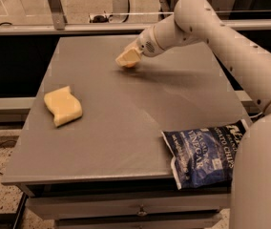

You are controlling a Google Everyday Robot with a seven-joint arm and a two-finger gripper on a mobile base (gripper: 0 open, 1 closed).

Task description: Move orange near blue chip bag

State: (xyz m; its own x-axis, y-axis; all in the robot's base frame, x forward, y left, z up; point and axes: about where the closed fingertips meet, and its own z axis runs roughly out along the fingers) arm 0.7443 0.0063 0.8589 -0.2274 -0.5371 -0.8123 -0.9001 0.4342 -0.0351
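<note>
My gripper [128, 58] hangs low over the far middle of the grey table [126, 123], at the end of the white arm [197, 18] that reaches in from the right. The orange shows partly, just under the gripper's fingers. The blue chip bag [203, 152] lies flat at the table's front right corner, partly over the front edge and partly behind the robot's white body. The gripper is far from the bag, up and to the left of it.
A pale yellow wavy sponge [63, 105] lies on the left side of the table. A metal rail and glass panel [78, 27] run behind the far edge. The robot's white body [262, 175] fills the lower right.
</note>
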